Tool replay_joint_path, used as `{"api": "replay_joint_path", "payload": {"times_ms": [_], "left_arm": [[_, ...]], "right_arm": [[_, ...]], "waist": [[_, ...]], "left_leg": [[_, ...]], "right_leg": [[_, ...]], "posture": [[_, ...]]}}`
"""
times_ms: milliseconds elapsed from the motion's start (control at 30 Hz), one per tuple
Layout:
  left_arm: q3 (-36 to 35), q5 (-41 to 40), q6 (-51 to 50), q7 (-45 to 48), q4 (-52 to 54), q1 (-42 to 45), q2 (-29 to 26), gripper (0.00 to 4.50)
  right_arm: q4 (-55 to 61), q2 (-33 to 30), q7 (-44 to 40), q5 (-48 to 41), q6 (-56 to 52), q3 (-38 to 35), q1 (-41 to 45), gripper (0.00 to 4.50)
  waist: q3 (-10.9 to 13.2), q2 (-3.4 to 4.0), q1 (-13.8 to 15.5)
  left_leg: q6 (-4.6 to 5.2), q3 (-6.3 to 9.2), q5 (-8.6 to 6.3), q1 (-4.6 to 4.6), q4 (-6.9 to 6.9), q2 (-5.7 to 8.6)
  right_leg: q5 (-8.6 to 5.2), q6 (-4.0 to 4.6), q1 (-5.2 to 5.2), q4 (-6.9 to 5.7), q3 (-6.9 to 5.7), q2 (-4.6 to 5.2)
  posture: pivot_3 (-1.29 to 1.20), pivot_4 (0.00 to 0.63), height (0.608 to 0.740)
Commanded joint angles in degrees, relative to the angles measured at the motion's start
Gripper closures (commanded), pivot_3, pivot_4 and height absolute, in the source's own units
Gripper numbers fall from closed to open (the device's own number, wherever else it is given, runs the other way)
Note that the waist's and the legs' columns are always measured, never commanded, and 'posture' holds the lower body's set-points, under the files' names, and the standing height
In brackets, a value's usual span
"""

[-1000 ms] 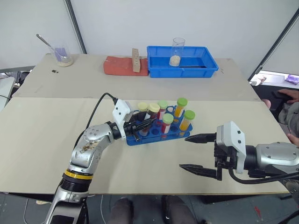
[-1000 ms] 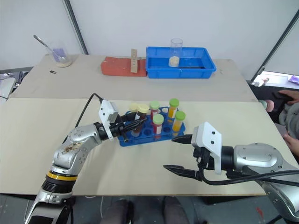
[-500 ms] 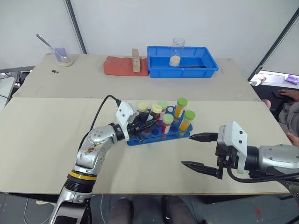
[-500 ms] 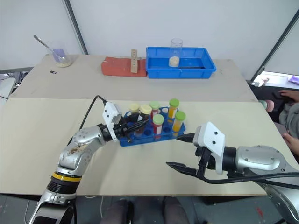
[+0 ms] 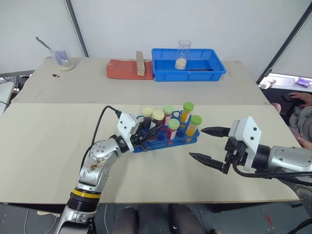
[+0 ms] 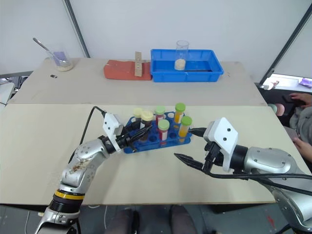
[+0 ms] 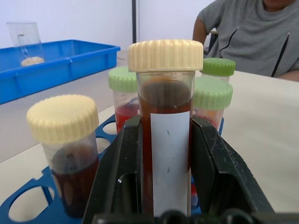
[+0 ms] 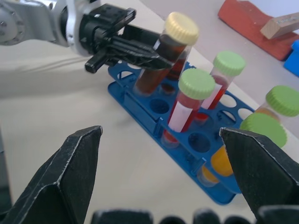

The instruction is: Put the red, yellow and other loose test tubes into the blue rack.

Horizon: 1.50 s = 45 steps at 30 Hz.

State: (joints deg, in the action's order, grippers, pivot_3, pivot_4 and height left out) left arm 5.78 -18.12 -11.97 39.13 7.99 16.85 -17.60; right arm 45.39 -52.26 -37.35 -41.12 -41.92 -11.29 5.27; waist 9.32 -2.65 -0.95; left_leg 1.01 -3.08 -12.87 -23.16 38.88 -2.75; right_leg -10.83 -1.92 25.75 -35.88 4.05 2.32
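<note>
Now left claw (image 7: 166, 186) clamped on dark cream-capped tube (image 7: 164, 135) over blue rack (image 5: 168, 139); right claw (image 5: 207, 144) gaping wide, empty, beside rack.

white walls (image 5: 219, 19), beige table (image 5: 44, 136)

Six capped tubes (image 5: 168, 126) stood at one blue rack (image 5: 165, 141): four green-capped, two cream-capped. At the table's (image 5: 44, 141) far edge were one blue tray (image 5: 187, 64) and two beakers (image 5: 184, 54).
</note>
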Motion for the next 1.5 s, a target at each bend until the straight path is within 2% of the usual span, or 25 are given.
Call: {"api": "replay_joint_path", "payload": {"times_ms": [33, 300, 367, 400, 533, 567, 667, 833, 933, 1033, 1200, 1500], "left_arm": [[-0.2, 1.9, 2.1, -1.6, -1.2, -1.5, 0.3, 3.57], [-0.7, 2.9, 4.9, -1.6, -1.9, -3.0, -0.5, 3.57], [-1.1, 1.6, 4.2, -0.2, -1.4, -3.3, -1.2, 2.54], [-1.1, 1.5, 4.1, 0.1, -1.1, -3.5, -1.7, 2.23], [-2.1, 1.5, 3.2, 0.5, 1.3, -5.0, -4.5, 0.19], [-3.0, 1.3, 2.7, 0.8, 3.0, -6.2, -6.0, 0.04], [-6.1, 0.1, 0.1, 2.0, 8.4, -10.0, -11.2, 0.04], [-12.0, -2.9, -7.1, 6.6, 16.9, -15.6, -22.8, 0.04], [-16.5, -3.0, -7.9, 10.5, 18.5, -18.4, -30.0, 0.04], [-19.8, -4.0, -9.3, 11.7, 19.7, -19.3, -33.3, 0.04], [-22.2, -8.7, -14.1, 13.4, 24.4, -19.8, -35.4, 0.04], [-21.2, -12.6, -19.4, 10.0, 27.4, -17.4, -33.0, 0.04]], "right_arm": [[0.6, 0.5, 0.5, 0.5, 0.9, -0.4, 0.9, 0.03], [0.7, 0.8, 0.2, 0.3, 0.2, -0.7, 0.6, 0.03], [0.7, 0.5, -0.2, 0.2, 0.1, -0.5, 0.6, 0.03], [0.6, 0.5, -0.2, 0.2, 0.0, -0.6, 0.8, 0.03], [0.0, 0.4, -0.4, 0.1, -0.3, -0.5, 1.2, 0.03], [-0.4, 0.3, -0.6, 0.7, 0.1, -0.3, 1.4, 0.03], [-2.1, 0.0, -1.7, 3.4, 2.6, 0.4, 1.5, 0.03], [-6.4, -1.0, -7.4, 8.0, 9.4, -0.4, 0.6, 0.03], [-11.5, -3.0, -14.3, 9.9, 15.3, -1.4, 0.0, 0.03], [-16.0, -6.0, -20.9, 8.3, 16.0, -3.0, 0.5, 0.03], [-21.7, -7.8, -26.3, 6.7, 16.2, -3.2, 4.8, 0.03], [-24.5, -7.1, -28.7, 7.9, 15.8, -1.0, 9.7, 0.03]], "waist": [[0.0, 0.0, 0.0], [0.0, 0.0, -0.1], [0.0, 0.0, -0.1], [0.0, 0.01, -0.2], [0.0, 0.0, 0.1], [0.0, 0.0, 0.1], [0.0, 0.0, 0.1], [0.0, 0.0, 0.0], [0.0, 0.02, 0.1], [0.0, 0.04, 0.3], [0.0, 0.04, 0.2], [0.0, 0.04, 0.1]], "left_leg": [[0.0, 0.0, 0.0, 0.0, 0.0, 0.0], [0.0, -0.01, 0.0, 0.01, 0.0, -0.01], [0.0, -0.01, 0.0, 0.01, -0.01, -0.02], [0.0, -0.01, 0.0, 0.01, -0.01, -0.02], [0.0, -0.01, 0.0, -0.03, -0.03, -0.03], [0.0, -0.02, 0.0, -0.05, -0.02, -0.02], [-0.01, -0.05, -0.01, -0.07, -0.04, -0.03], [-0.01, -0.13, -0.01, -0.11, -0.12, -0.09], [-0.01, -0.14, -0.01, -0.09, -0.14, -0.1], [-0.02, -0.19, -0.01, -0.09, -0.13, -0.08], [-0.02, -0.24, -0.02, -0.1, -0.15, -0.1], [-0.02, -0.25, -0.01, -0.05, -0.31, -0.11]], "right_leg": [[-0.02, 0.04, 0.0, 0.0, 0.0, 0.0], [-0.04, 0.07, 0.0, 0.0, 0.0, 0.0], [-0.04, 0.08, 0.0, 0.0, 0.0, 0.0], [-0.05, 0.08, 0.0, 0.0, 0.0, -0.01], [-0.06, 0.1, 0.06, 0.01, -0.01, 0.0], [-0.06, 0.1, 0.07, 0.03, -0.01, 0.01], [-0.06, 0.1, 0.09, 0.08, -0.01, 0.04], [-0.11, 0.19, 0.32, 0.0, -0.03, 0.05], [-0.14, 0.23, 0.32, 0.01, -0.07, 0.07], [-0.14, 0.24, 0.34, 0.04, -0.07, 0.16], [-0.15, 0.23, 0.37, 0.08, -0.07, 0.18], [-0.18, 0.3, 0.4, 0.01, -0.08, 0.11]], "posture": [[0.0, 0.15, 0.74], [0.0, 0.15, 0.74], [0.0, 0.15, 0.74], [0.0, 0.15, 0.74], [0.0, 0.15, 0.74], [0.0, 0.15, 0.74], [0.0, 0.15, 0.74], [0.0, 0.15, 0.74], [0.0, 0.15, 0.74], [0.0, 0.15, 0.74], [0.0, 0.15, 0.74], [0.0, 0.15, 0.74]]}}
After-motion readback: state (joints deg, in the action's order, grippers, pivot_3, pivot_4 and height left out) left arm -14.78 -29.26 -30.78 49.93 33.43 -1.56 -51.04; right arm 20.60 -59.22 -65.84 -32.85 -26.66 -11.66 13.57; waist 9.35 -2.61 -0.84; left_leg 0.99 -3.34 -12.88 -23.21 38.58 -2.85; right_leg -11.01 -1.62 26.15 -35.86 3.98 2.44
